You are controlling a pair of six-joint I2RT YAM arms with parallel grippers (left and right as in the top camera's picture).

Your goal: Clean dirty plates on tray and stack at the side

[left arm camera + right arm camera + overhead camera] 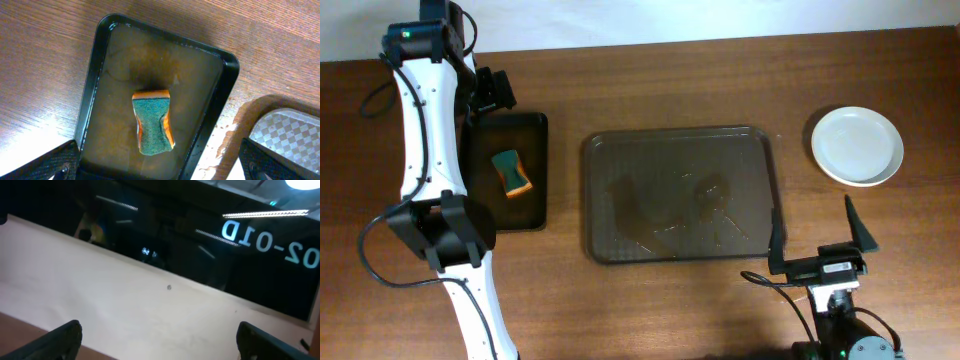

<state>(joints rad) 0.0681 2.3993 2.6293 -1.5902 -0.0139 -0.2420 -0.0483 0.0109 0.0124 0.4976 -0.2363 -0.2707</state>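
Note:
White plates (857, 145) sit stacked on the table at the far right; how many are in the stack cannot be told. The dark brown tray (603, 150) lies in the middle with wet streaks and no plate on it; its corner shows in the left wrist view (287, 132). My left gripper (160, 167) is open and empty above the small black tray (95, 75), over the green-and-orange sponge (152, 122). My right gripper (820, 235) is open and empty near the front edge, right of the brown tray, pointing up at a wall.
The small black tray (535, 125) with the sponge (512, 171) lies left of the brown tray. The left arm (430, 150) stretches along the table's left side. Water drops lie between the two trays (222, 137).

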